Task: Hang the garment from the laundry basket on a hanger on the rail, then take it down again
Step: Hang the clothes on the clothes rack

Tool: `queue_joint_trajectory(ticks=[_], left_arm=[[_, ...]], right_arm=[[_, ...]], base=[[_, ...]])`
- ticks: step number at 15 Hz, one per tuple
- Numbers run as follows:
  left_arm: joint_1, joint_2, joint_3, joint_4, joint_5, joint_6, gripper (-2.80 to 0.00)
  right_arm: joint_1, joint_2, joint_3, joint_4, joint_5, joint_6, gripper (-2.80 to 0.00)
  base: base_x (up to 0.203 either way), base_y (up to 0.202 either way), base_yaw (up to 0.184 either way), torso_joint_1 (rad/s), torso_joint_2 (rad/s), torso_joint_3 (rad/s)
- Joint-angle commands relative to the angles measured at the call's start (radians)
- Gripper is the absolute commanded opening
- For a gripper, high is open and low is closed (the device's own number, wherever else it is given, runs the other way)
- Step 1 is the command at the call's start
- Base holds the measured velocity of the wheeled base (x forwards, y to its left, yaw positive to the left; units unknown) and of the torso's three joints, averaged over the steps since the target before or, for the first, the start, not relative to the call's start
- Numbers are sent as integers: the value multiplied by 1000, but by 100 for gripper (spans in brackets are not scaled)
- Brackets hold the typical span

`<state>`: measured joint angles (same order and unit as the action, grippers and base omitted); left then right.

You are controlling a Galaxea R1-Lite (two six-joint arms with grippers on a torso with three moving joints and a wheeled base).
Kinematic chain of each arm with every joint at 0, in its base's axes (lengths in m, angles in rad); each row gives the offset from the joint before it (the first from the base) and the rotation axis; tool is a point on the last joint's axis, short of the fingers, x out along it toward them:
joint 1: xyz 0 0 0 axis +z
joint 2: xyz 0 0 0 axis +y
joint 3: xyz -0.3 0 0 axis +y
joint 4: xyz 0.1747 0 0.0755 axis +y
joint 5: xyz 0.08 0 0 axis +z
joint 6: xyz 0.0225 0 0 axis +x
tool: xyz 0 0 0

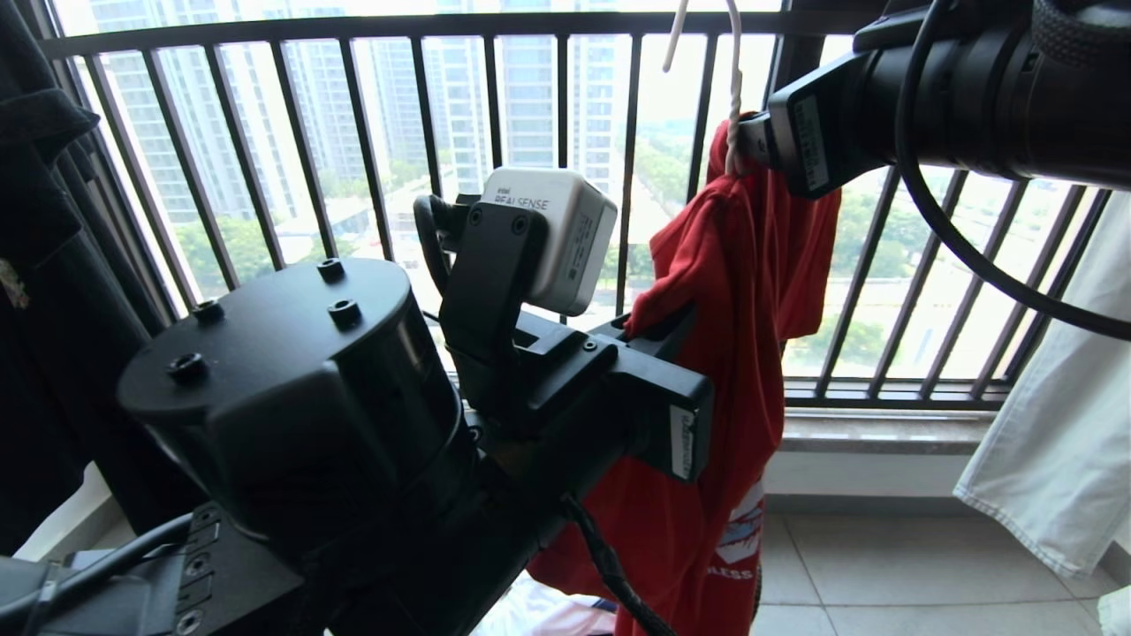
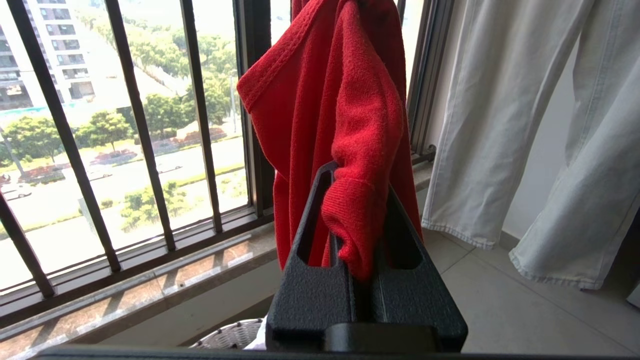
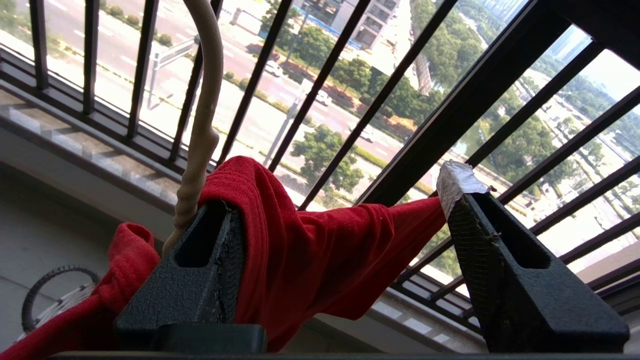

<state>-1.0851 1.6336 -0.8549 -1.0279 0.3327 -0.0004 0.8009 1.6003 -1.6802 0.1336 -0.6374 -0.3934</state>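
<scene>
A: The red T-shirt [image 1: 742, 291] drapes the wire hanger [image 1: 732, 88]; right gripper [image 3: 345, 240] spread wide beside its neck.

B: Left gripper [image 2: 357, 220] pinches the collar; taking it down remains, I'd judge.

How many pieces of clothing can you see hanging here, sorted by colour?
Red: 1, the T-shirt on the hanger
Black: 1, a garment at the far left
Pale: 1, the trousers on the right
Total: 3
</scene>
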Motion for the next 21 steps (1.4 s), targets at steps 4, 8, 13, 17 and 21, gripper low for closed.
queue_joint_trajectory(ticks=[4,8,13,17,21], left_arm=[[1,-3,-1,-6,2,0,-280],[2,-3,-3,-7,2,0,-280],[2,-1,-1,-18,2,0,-280],[2,-2,0,-20,2,2,-280],[2,-6,0,-21,2,2,-280]], right_arm=[[0,-39,33,6,-2,-2,0],[-2,-63,45,7,-1,-12,0],[-4,-79,42,12,-2,-16,0],[-22,-85,40,14,-1,-24,0],[-31,-92,37,21,-1,-28,0]], base=[[0,0,0,0,0,0],[0,0,0,0,0,0],[0,0,0,0,0,0],[0,0,0,0,0,0],[0,0,0,0,0,0]])
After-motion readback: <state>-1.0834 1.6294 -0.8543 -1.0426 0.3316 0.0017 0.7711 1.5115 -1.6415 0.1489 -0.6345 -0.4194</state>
